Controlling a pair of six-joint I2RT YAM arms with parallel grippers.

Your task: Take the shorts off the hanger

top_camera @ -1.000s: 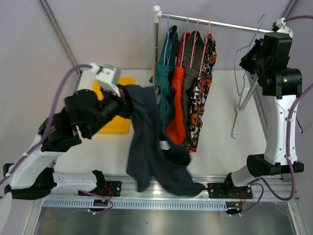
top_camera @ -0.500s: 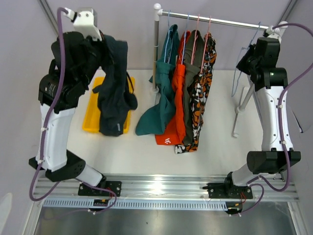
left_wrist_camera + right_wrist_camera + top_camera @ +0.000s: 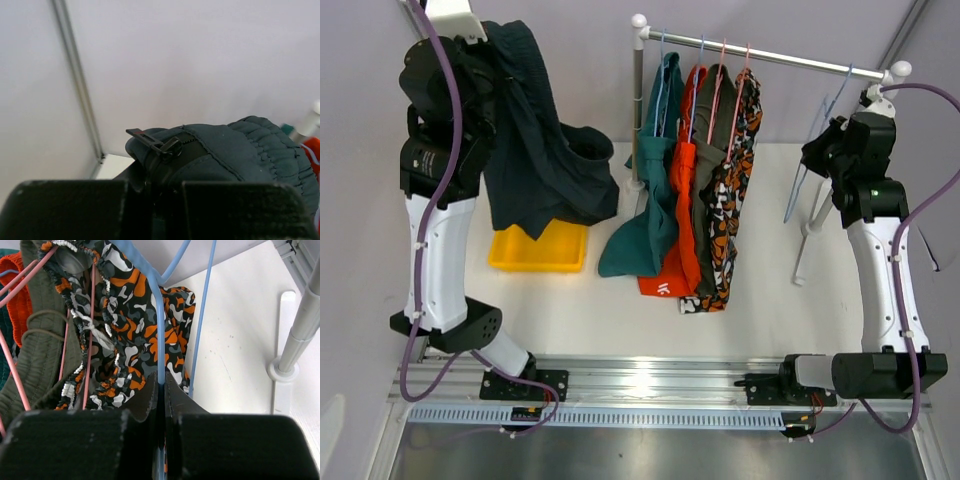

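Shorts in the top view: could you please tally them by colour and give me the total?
Dark navy shorts: 1, held in the left pincer
Teal shorts: 1
Bright orange shorts: 1
Olive-grey shorts: 1
Camouflage shorts: 1
Total: 5

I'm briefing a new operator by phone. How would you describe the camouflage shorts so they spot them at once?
Find the metal clothes rail across the back of the table; four pairs hang bunched toward its left end. The camouflage shorts are the rightmost of the bunch, beside the olive-grey pair, and the only patterned ones: orange, black and white blotches.
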